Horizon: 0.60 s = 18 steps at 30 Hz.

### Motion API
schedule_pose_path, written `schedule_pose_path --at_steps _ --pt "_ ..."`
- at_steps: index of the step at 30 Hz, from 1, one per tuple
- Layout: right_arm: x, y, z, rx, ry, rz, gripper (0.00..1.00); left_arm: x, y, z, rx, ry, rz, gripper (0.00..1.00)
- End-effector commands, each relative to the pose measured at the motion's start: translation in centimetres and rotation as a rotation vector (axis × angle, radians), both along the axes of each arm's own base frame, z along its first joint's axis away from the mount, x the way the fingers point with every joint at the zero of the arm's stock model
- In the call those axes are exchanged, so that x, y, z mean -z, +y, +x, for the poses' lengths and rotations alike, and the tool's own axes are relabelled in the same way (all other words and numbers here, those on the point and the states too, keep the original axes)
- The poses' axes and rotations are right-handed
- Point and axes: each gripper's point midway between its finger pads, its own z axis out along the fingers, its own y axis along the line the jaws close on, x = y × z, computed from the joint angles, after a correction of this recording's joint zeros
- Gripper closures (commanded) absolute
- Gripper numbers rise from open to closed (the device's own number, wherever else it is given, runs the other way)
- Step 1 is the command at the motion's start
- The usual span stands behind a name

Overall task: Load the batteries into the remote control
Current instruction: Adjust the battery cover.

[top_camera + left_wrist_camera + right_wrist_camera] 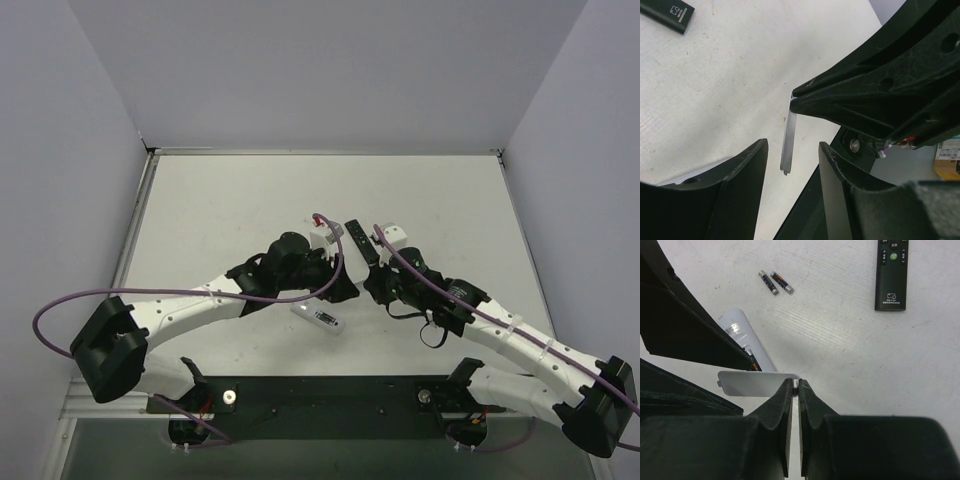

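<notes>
Your right end effector (795, 385) is closed tight on one end of a thin white battery cover (755, 382), which it holds clear of the bench (840, 350). Your left end effector (793, 150) stands wide, holding nothing. In the left wrist view the cover hangs edge-on between its fingers and touches neither. The remote control (742, 335) lies on the bench at ten o'clock from the right end effector, plain back up, and a dark opening shows at its near end. A cell already sits in that opening. Two batteries (776, 282) lie side by side on the bench at about twelve o'clock, beyond the remote control and apart from it. A black remote (891, 275) lies at one o'clock, well apart from both. Judgement: the cover is off and at least one cell is already in. The next move calls for you to set the cover down away from the remote control, or to pass it to the left end effector. After that, one end effector must go to a battery and grip it across its body, so that its ends match the compartment.
</notes>
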Motion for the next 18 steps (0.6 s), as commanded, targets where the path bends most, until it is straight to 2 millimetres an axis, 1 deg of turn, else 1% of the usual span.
schedule_pose_path --at_steps 1,3,6,7,10,11,12,14,15,16,17,18 --pt "-1.4 0.4 0.3 -0.016 -0.063 0.034 1.00 -1.3 -0.5 0.1 0.053 -0.072 0.032 0.46" --pt "-1.6 0.6 0.2 -0.020 -0.071 0.042 1.00 -1.0 -0.4 -0.1 0.062 -0.067 0.058 0.49" --pt "-1.8 0.6 0.1 -0.026 -0.079 0.049 1.00 -1.1 -0.5 -0.4 0.084 -0.078 0.069 0.58" --pt "-1.8 0.7 0.1 -0.028 -0.081 0.051 1.00 -1.1 -0.6 -0.4 0.090 -0.085 0.073 0.68" --pt "-2.2 1.0 -0.2 -0.047 -0.079 0.066 1.00 -1.4 -0.5 -0.6 0.117 -0.129 0.081 0.87" --pt "-2.2 0.9 -0.3 -0.051 -0.080 0.064 0.97 -1.5 -0.4 -0.6 0.124 -0.149 0.089 0.98" --pt "-2.4 1.2 -0.8 -0.078 -0.072 0.079 0.88 -2.0 -0.1 -0.6 0.132 -0.183 0.089 1.00" --pt "-2.8 1.2 -1.0 -0.085 -0.073 0.095 0.78 -1.9 0.6 -0.4 0.154 -0.268 0.120 1.00" --pt "-3.3 1.3 -1.5 -0.106 -0.072 0.111 0.64 -2.6 1.1 -0.2 0.163 -0.342 0.127 1.00" --pt "-4.1 1.4 -1.6 -0.117 -0.080 0.124 0.57 -2.9 1.4 -0.2 0.169 -0.378 0.133 1.00" --pt "-4.5 1.3 -1.7 -0.122 -0.076 0.133 0.50 -2.7 1.8 -0.2 0.177 -0.409 0.147 1.00" --pt "-4.8 0.9 -2.1 -0.127 -0.060 0.134 0.39 -3.5 2.3 -0.1 0.184 -0.486 0.156 1.00"
